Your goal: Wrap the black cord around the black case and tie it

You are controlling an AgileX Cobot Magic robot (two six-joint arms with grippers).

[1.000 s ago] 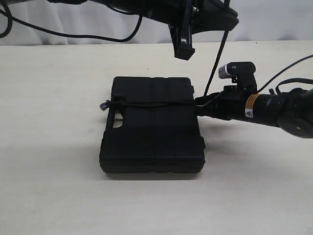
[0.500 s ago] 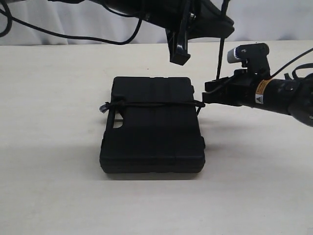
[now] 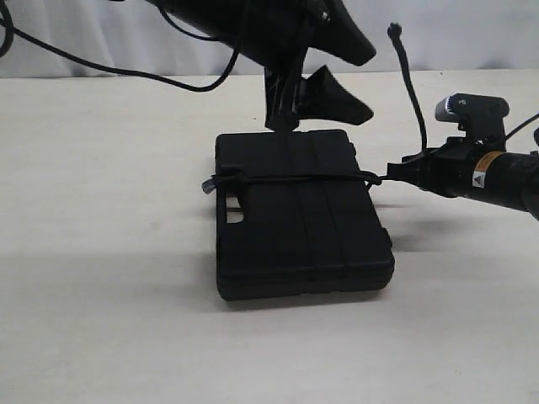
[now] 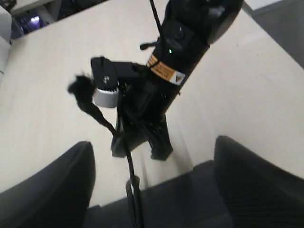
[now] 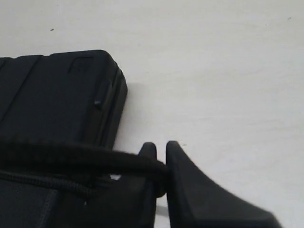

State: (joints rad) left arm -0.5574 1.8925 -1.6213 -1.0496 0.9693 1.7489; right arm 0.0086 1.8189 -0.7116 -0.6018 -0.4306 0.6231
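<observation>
The black cord [image 3: 295, 177], Sam, where is it?

It lies tight across the top of the black case [image 3: 303, 227], Mia, from one side to the other. There is a knot [image 3: 210, 183] at the left side, near the handle hole [image 3: 234, 217].

And where is the case?

Flat on the worktop [image 3: 101, 252], in the middle. The worktop is pale, so the black things show up well.

What is the right tool [image 3: 392, 175] doing?

It is low, just beside the right side of the case. Its two fingers are pressed together on the cord. From the tool, the loose end [image 3: 393, 31] of the cord sticks up in the air.

And the left tool [image 3: 322, 118]?

It hangs over the far edge of the case, not touching it. Its fingers are spread wide, and it holds nothing.
</observation>
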